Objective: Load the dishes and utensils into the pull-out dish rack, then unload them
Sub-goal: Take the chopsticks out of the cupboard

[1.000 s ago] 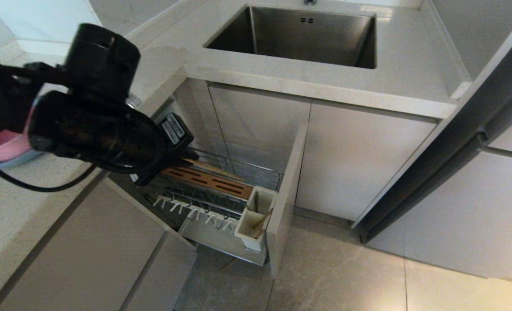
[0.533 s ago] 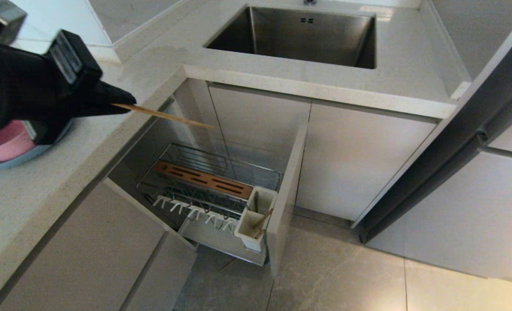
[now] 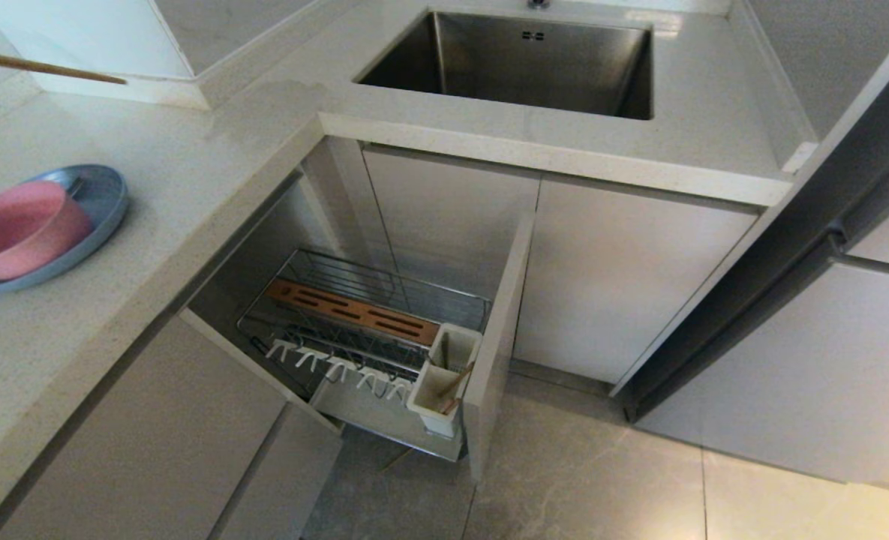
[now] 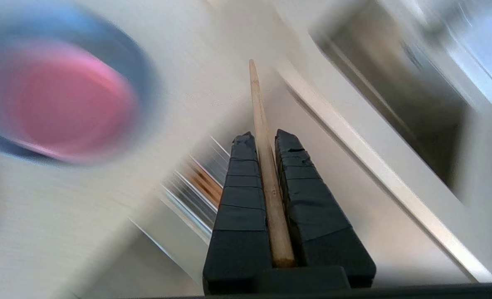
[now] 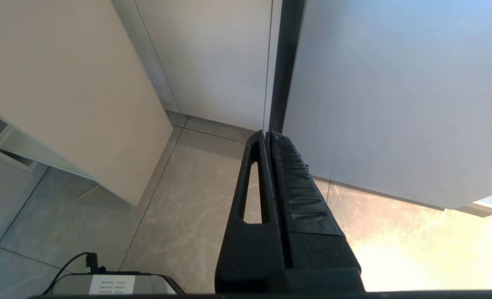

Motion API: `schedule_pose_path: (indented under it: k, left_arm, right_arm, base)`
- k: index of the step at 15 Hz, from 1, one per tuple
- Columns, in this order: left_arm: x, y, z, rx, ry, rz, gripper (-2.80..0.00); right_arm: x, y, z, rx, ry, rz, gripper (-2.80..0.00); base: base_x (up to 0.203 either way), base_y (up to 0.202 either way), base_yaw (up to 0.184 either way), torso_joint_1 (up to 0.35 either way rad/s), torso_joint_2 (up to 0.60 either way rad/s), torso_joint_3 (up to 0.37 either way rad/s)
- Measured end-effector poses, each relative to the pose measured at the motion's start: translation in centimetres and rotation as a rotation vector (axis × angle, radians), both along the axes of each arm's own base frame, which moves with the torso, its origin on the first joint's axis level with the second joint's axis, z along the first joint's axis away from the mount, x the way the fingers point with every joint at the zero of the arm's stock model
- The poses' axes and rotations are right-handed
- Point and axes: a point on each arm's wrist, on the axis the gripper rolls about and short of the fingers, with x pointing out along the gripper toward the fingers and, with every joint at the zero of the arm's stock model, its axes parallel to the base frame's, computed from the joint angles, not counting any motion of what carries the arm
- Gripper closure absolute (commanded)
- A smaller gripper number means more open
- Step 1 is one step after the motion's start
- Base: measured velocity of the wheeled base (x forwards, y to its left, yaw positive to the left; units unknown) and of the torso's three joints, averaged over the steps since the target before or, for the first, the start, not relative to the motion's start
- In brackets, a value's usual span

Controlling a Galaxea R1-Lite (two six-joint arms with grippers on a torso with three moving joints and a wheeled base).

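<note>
Swung out past upper left since earlier, left end effector clamped on one chopstick; unloading nearly done: plate, bowl on counter, another stick in rack cup

Left gripper clamped on a chopstick; right gripper closed, hanging low, empty.

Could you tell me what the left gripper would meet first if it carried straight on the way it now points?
Probably the counter. The left gripper, shut on a chopstick, points across the pale top beside the plate with the bowl. The chopstick's tip would arrive first. Depth is unclear, so it may pass above.
</note>
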Motion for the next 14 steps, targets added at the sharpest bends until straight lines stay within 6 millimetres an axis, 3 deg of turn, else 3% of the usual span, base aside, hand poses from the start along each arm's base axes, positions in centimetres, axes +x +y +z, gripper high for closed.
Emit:
schedule_pose_path:
  k: [5,7,10,14]
  left_arm:
    - [-4.2,2.6,0.8,0.103,-0.092,0.452,0.0]
    - [-5.0,3.1,0.3,0.143,-0.118,0.624,0.0]
    - [-4.5,4.2,-1.8,0.221,-0.109,0.803,0.0]
    - [-3.2,5.7,-6.3,0.303,-0.068,0.9,0.0]
  right_arm:
    - [0.0,0.0,0.0,0.0,0.0,0.0,0.0]
    - [0.0,0.0,0.0,0.0,0.0,0.0,0.0]
    - [0.0,0.0,0.0,0.0,0.0,0.0,0.0]
    - [0.0,0.0,0.0,0.0,0.0,0.0,0.0]
  base:
    - [0.0,0.0,0.0,0.0,0.0,0.0]
    - [0.0,0.0,0.0,0.0,0.0,0.0]
    - [0.0,0.0,0.0,0.0,0.0,0.0]
    - [0.0,0.0,0.0,0.0,0.0,0.0]
